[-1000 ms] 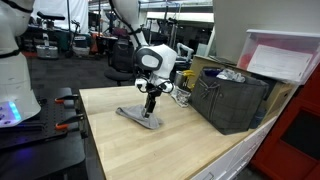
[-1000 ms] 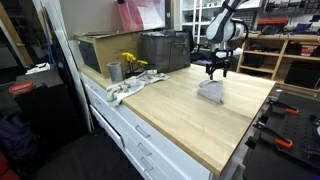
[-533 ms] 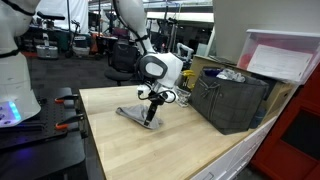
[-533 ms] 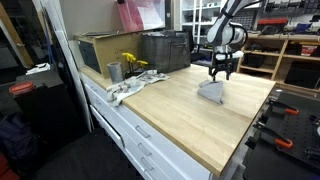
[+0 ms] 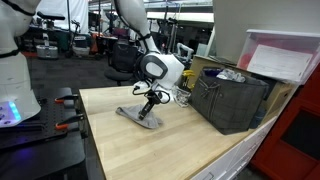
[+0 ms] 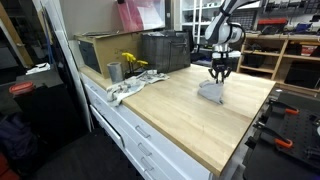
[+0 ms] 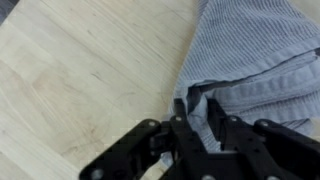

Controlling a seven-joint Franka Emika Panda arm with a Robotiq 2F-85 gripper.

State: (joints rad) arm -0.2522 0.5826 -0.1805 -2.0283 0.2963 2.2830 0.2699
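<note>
My gripper is down on the grey cloth, jaws narrow, closing on a raised fold at its edge; wooden table beneath.

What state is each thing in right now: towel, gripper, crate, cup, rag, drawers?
gray towel: bunched up, lying on the wooden table, one fold raised.
gripper: closing on the raised fold of the gray towel.
dark crate: upright, open-topped, things inside.
metal cup: upright.
light rag: crumpled at the table edge.
drawers: shut.
</note>
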